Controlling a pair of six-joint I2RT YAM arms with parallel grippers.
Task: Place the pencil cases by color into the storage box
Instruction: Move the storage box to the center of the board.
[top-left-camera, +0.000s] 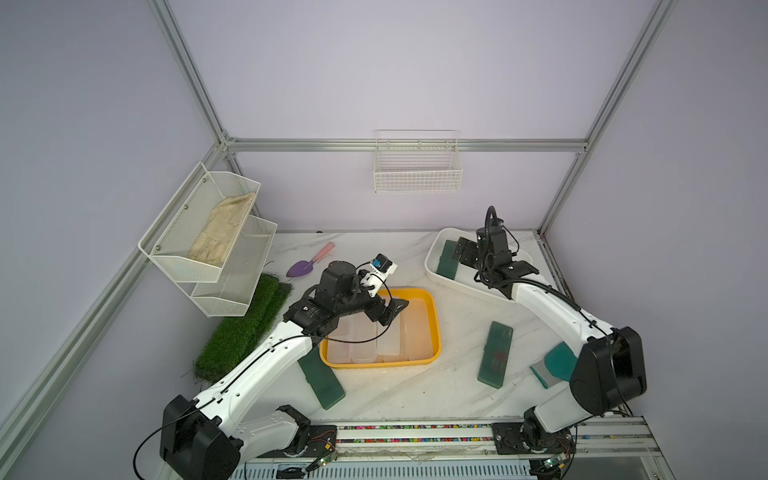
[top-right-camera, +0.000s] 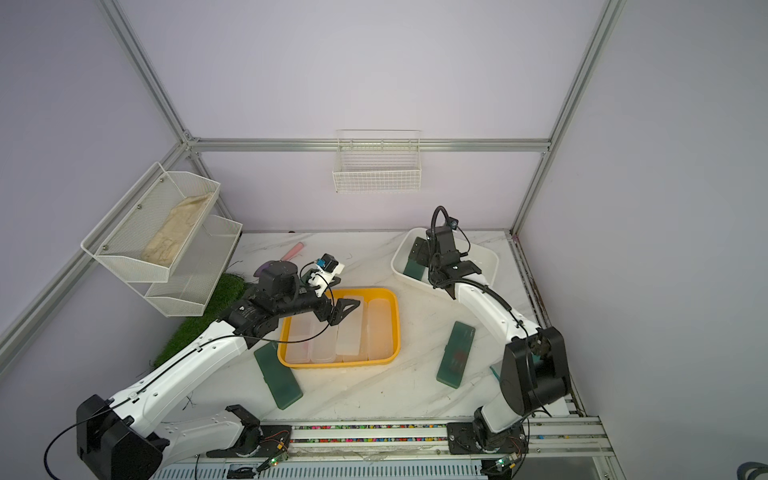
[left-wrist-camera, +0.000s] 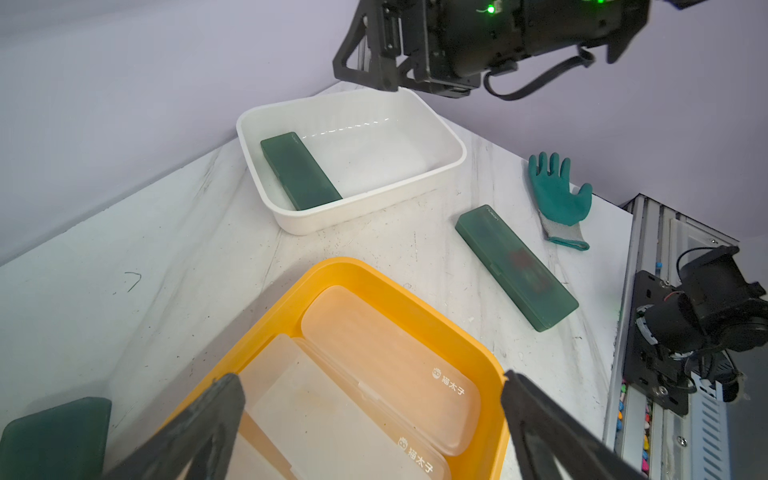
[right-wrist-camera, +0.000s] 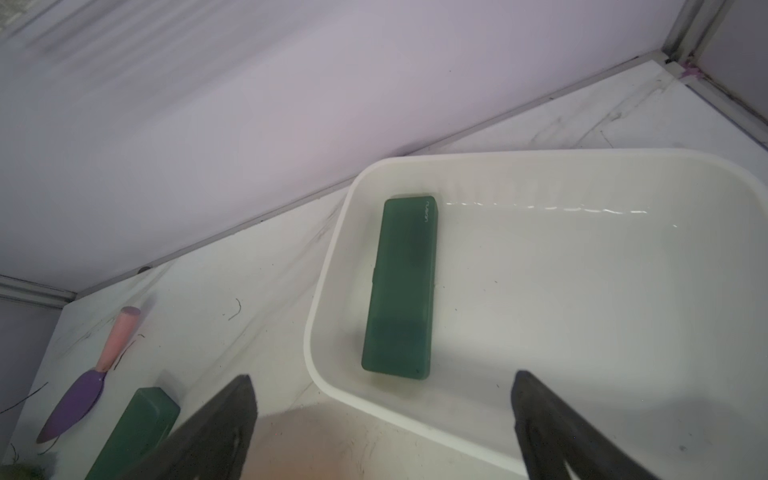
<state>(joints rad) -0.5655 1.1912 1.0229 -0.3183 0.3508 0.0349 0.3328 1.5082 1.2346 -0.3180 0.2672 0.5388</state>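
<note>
A yellow storage box (top-left-camera: 436, 328) (left-wrist-camera: 353, 270) in mid-table holds several frosted clear-white pencil cases (top-left-camera: 390, 336) (left-wrist-camera: 386, 353) lying side by side. My left gripper (top-left-camera: 392, 311) (left-wrist-camera: 372, 380) hovers over them, open and empty. At the back right, a white storage box (top-left-camera: 429, 266) (right-wrist-camera: 316, 316) holds one dark green pencil case (top-left-camera: 448, 262) (right-wrist-camera: 401, 286). My right gripper (top-left-camera: 461, 253) (right-wrist-camera: 384, 378) is open over that box's near rim, holding nothing. Three more green cases lie on the table, one right of the yellow box (top-left-camera: 495, 354) (left-wrist-camera: 515, 266), one beside my left arm (top-left-camera: 324, 380) and one behind it.
A teal glove (left-wrist-camera: 557, 195) lies near the right arm's base. A purple trowel with a pink handle (top-left-camera: 305, 264) lies at the back, an artificial grass mat (top-left-camera: 245, 328) at the left. A wire shelf (top-left-camera: 208, 232) hangs on the left wall and a wire basket (top-left-camera: 417, 166) on the back wall.
</note>
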